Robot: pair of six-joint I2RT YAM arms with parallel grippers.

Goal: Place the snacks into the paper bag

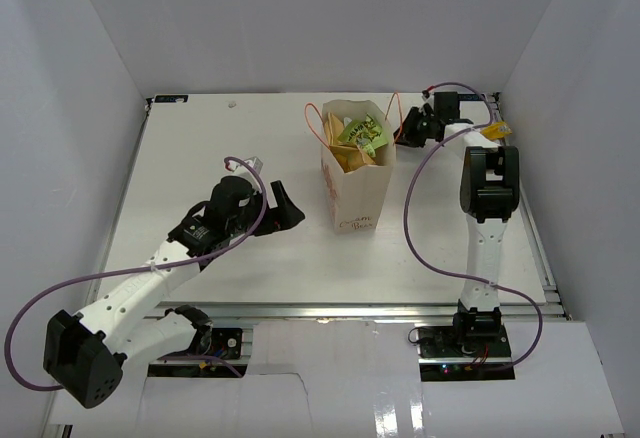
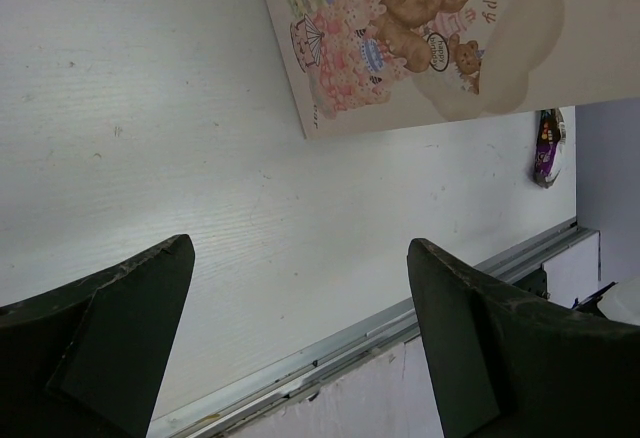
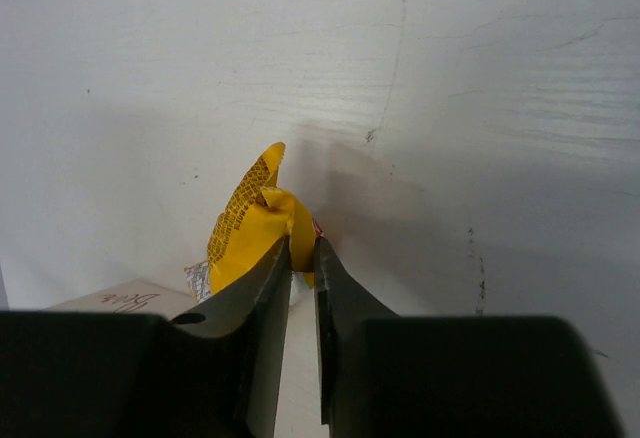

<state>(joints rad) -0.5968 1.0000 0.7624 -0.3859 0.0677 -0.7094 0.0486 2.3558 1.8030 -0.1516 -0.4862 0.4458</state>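
At the far right of the counter [image 1: 250, 138], just beside the paper bag [image 1: 357, 193], my right end effector [image 3: 303, 248] is pinched nearly shut on the yellow packet [image 3: 245, 233]. It has only the packet's crinkled edge, w/ a thin gap left between the fingers, and I can't tell if the packet is off the counter yet. To do this well I'd go straight up first so the foil doesn't slip out of so shallow a pinch, clear the bag's rim, then come over the mouth and let go low inside — not from high up, since the bag looks light and could tip. My left end effector [image 2: 300, 246] hangs wide open w/ nothing in it, near the bag's printed side; it could steady that wall if needed. Count: 1 paper bag, upright; 2 snacks showing in its mouth, i.e. the green packet [image 1: 362, 136] on the chip bag [image 1: 343, 156]; 1 yellow packet in my grip; 1 dark packet [image 2: 547, 148] on the counter past the bag. Sliver of red behind my right fingers — can't tell if that's another snack.
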